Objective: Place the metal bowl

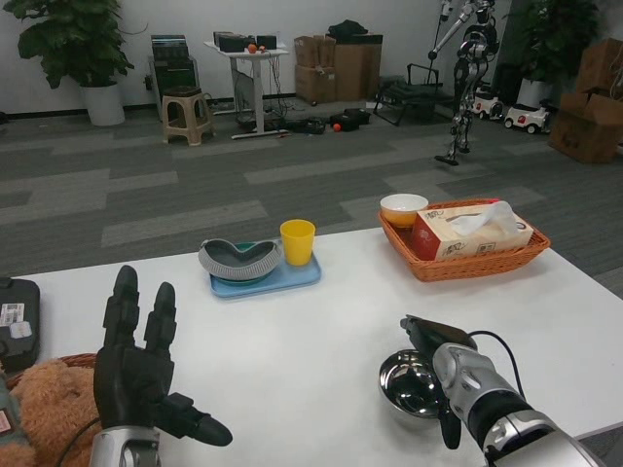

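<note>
Head view looks down over a white table (321,321) with a large room behind it. At the lower right of the frame the metal bowl (409,385) sits upright on the tabletop, close to the near edge. The right hand (438,352) lies over the bowl's right rim, one finger hanging down at the bowl's near side; the wrist hides most of the hand, so I cannot tell whether it grips the rim or only rests against it. At the lower left the left hand (136,360) is raised above the table with its fingers spread apart and upright, holding nothing.

Near the middle of the frame, toward the table's far edge, a light blue tray (282,279) carries a grey curved dish (239,258) and a yellow cup (297,241), the cup standing upright just beside the dish. At the upper right of the table an orange wicker basket (487,261) holds a tissue box (467,233) and a small pale bowl (403,209) at its left end. At the lower left corner a brown plush toy (49,409) shows beside the left arm, and a dark case (15,321) lies at the left edge. Beyond the table stand a potted plant (73,44), a stool (185,115), cardboard boxes (336,66) and another humanoid robot (469,73).
</note>
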